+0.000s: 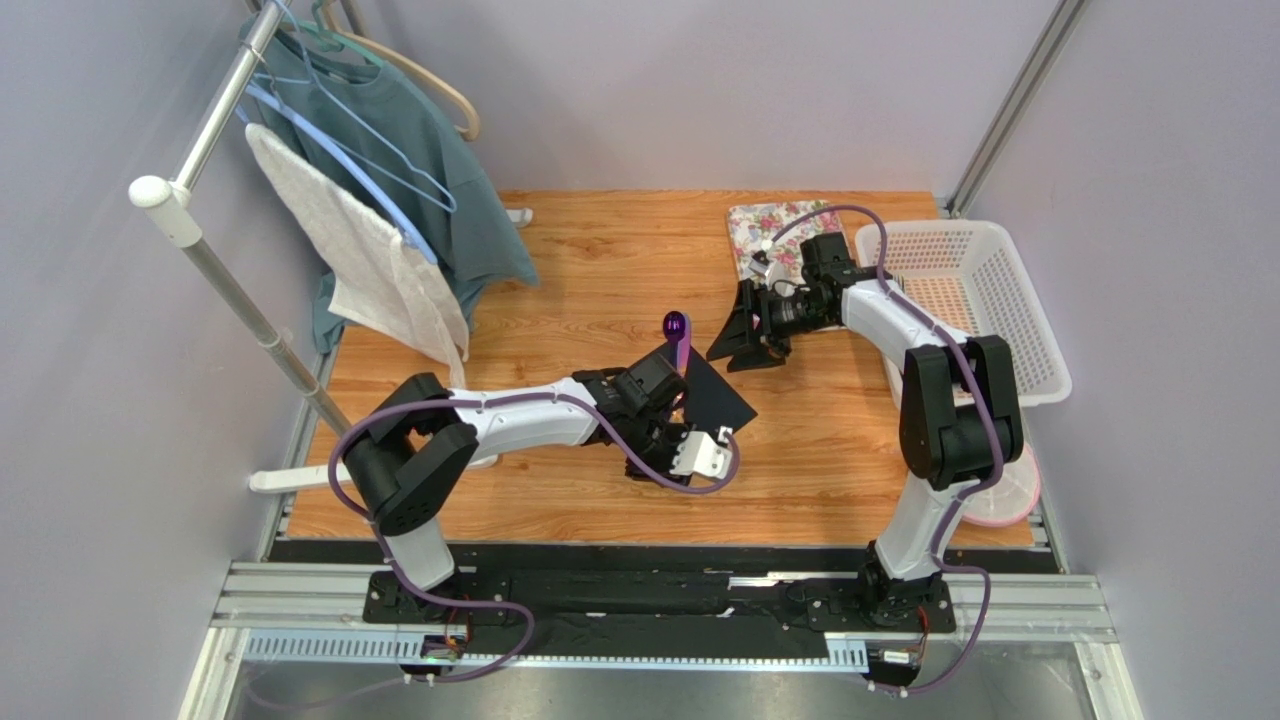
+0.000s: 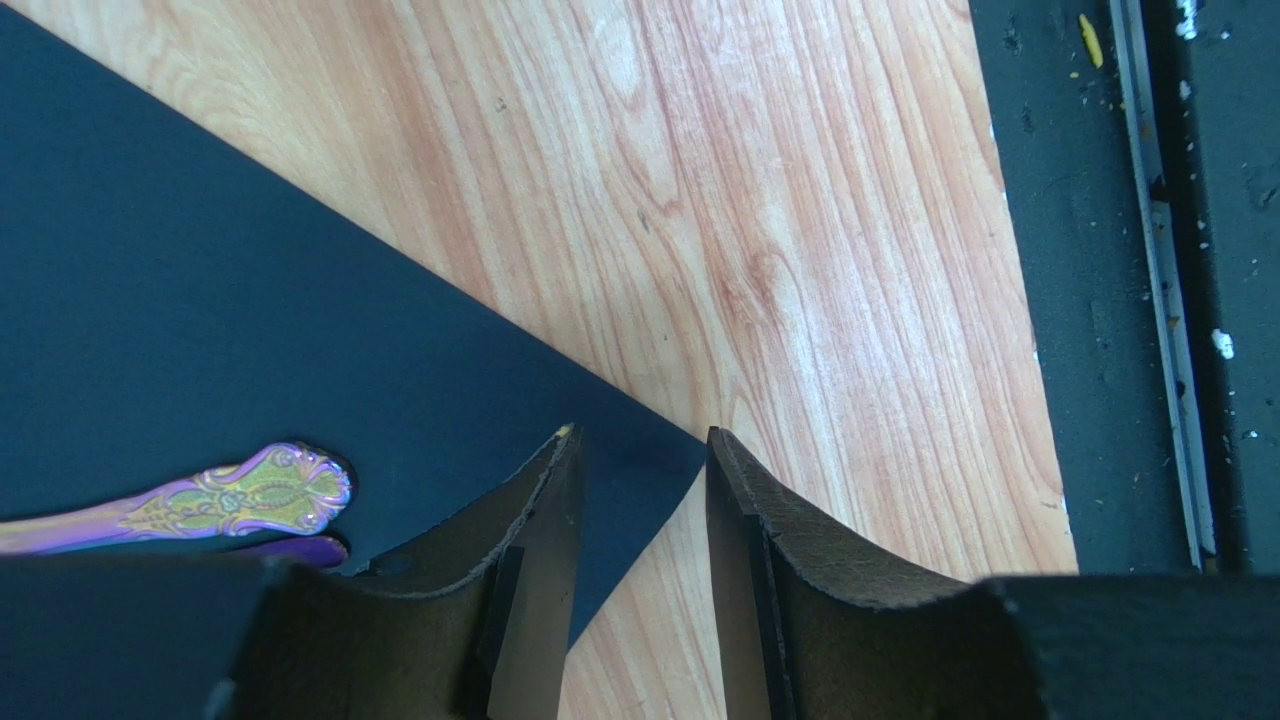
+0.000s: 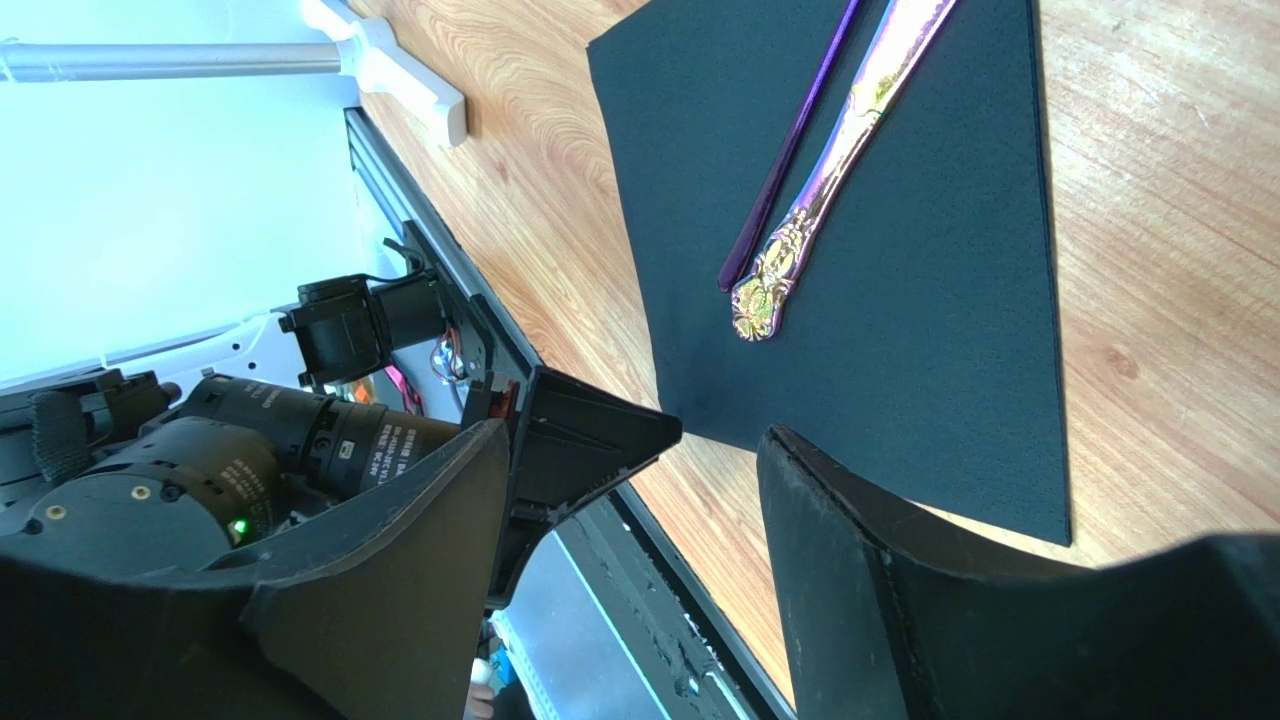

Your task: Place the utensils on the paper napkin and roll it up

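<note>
Overhead view of a wooden table (image 1: 601,255) with two robot arms mounted at its near edge. At far left stands a clothes rack (image 1: 226,285) hung with a teal shirt (image 1: 451,180) and a white towel (image 1: 376,255). Moving right, the left arm reaches to the middle of the table. Its wrist camera shows the left gripper (image 2: 642,450) low over the wood, its jaws parted with a clear gap and pinching nothing. One corner of the paper napkin (image 2: 226,300) pokes into that gap. The black napkin lies flat at the table's centre, spreading away from this claw toward the right arm. On it rest the utensils (image 3: 834,158), two slim purple pieces side by side. Their handle ends sit near the claw but apart from it. Their long axis runs away from the robot, and the spoon (image 1: 673,321) bowl overhangs the napkin's far edge. The left arm is plainly the nearer one, and a roll would likely start from this corner. Further right, the right gripper (image 3: 721,438) hovers above the table just beyond the napkin, spread wide and empty. Behind it lies a floral mat (image 1: 774,228), and a white basket (image 1: 1037,323) sits at far right. No brand or label is legible. Small white print on a black barrel in the right wrist view is too small to read.
</note>
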Motion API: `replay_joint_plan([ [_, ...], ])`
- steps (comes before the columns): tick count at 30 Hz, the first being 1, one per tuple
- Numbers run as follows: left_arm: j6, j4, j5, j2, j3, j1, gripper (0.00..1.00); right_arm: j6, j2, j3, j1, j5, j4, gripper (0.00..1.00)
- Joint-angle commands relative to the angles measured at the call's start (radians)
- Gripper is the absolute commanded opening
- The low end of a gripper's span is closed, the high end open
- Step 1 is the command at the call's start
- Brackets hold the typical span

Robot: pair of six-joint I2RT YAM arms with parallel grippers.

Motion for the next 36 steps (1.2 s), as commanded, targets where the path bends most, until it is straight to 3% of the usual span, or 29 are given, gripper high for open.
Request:
replay_joint_plan([
  [1,-0.004,-0.032,0.054,-0.052,0.039,-0.006,0.41,-0.011,-0.003,-0.002,-0.002,-0.033,0.006,0.65],
  [25,0.046,-0.057,0.034,0.083,0.05,0.01,0.34,-0.007,0.019,0.002,-0.018,-0.042,0.0,0.65],
  [31,0.043,-0.08,0.058,0.083,0.073,0.01,0.11,-0.011,0.017,0.002,-0.024,-0.042,-0.001,0.65],
  [36,0.013,-0.112,0.095,0.053,0.119,0.008,0.01,-0.018,0.011,0.001,-0.024,-0.042,-0.014,0.65],
])
